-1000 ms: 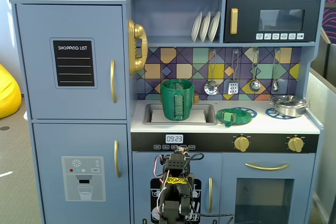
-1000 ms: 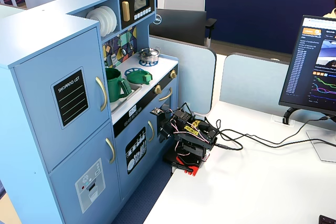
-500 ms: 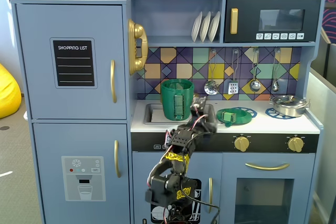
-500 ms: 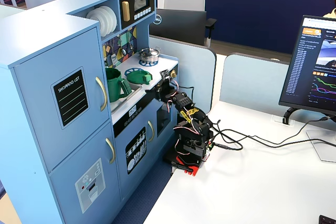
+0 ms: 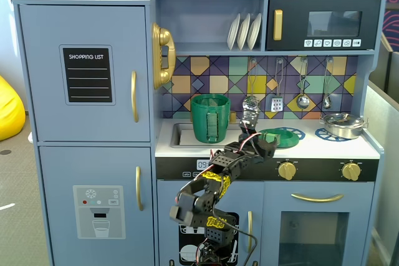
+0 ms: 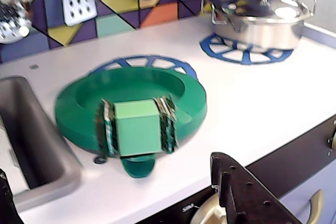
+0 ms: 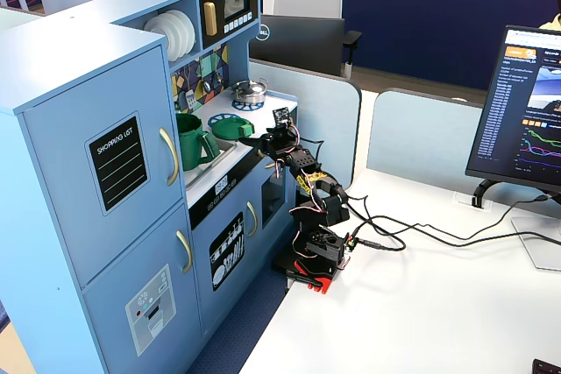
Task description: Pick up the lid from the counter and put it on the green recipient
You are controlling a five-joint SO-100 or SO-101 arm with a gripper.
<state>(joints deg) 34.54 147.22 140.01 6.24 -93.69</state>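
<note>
The lid (image 6: 131, 95) is a flat round green disc with a lighter green block handle (image 6: 137, 127). It lies on the white counter (image 6: 262, 108), partly over a blue burner ring (image 6: 144, 61). It also shows in both fixed views (image 5: 280, 136) (image 7: 230, 129). My gripper (image 6: 110, 169) is open and empty, just in front of the lid at the counter's front edge, with one dark finger (image 6: 236, 187) at the lower right. It shows in both fixed views (image 5: 265, 144) (image 7: 259, 140). The green recipient (image 5: 210, 118) (image 7: 188, 142) stands upright in the sink recess, left of the lid.
A silver pot (image 5: 341, 124) (image 6: 262, 17) sits on the right burner ring. The grey sink (image 6: 31, 140) lies left of the lid. Utensils (image 5: 302, 85) hang on the tiled back wall. Knobs (image 5: 287, 170) line the dark front panel below the counter.
</note>
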